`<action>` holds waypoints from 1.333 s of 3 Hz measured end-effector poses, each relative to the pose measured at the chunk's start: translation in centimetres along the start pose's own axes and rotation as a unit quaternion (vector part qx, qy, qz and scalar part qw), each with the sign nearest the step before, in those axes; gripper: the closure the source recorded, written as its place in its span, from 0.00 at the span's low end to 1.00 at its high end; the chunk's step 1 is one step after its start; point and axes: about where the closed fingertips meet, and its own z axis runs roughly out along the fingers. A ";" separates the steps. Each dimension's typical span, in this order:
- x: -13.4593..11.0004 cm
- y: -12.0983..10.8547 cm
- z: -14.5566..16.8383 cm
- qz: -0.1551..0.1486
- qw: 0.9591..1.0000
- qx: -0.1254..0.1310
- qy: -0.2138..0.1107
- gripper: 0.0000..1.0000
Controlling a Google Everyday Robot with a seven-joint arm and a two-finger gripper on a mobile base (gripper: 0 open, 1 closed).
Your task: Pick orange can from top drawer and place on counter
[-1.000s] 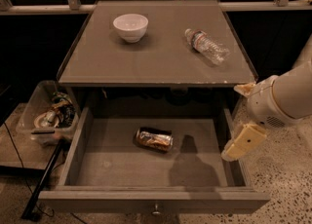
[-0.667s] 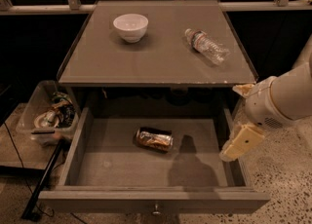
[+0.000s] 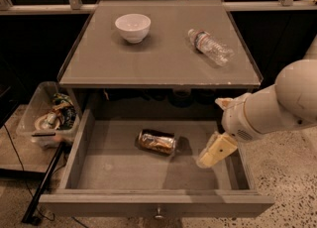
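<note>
The orange can (image 3: 157,142) lies on its side on the flat bottom of the open top drawer (image 3: 114,172), about in the middle. My gripper (image 3: 216,151) hangs over the right part of the drawer, to the right of the can and apart from it. It holds nothing that I can see. The white arm comes in from the right edge of the view. The grey counter (image 3: 158,58) is above the drawer.
A white bowl (image 3: 132,27) stands at the back left of the counter. A clear plastic water bottle (image 3: 210,46) lies at the back right. A clear bin of clutter (image 3: 49,118) sits on the floor left of the cabinet. The drawer knob (image 3: 159,215) faces me.
My gripper has moved left and slightly down, from beside the drawer's right wall to over its right part, closer to the can. The can has not moved.
</note>
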 end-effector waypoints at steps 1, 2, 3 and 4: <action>-0.3 0.3 3.4 0.019 1.000 0.001 -0.022 0.00; -0.4 0.5 6.4 0.028 0.998 -0.003 -0.052 0.00; -1.0 0.4 9.7 0.010 0.997 0.009 -0.081 0.00; -1.5 0.6 9.4 0.002 0.997 0.012 -0.078 0.00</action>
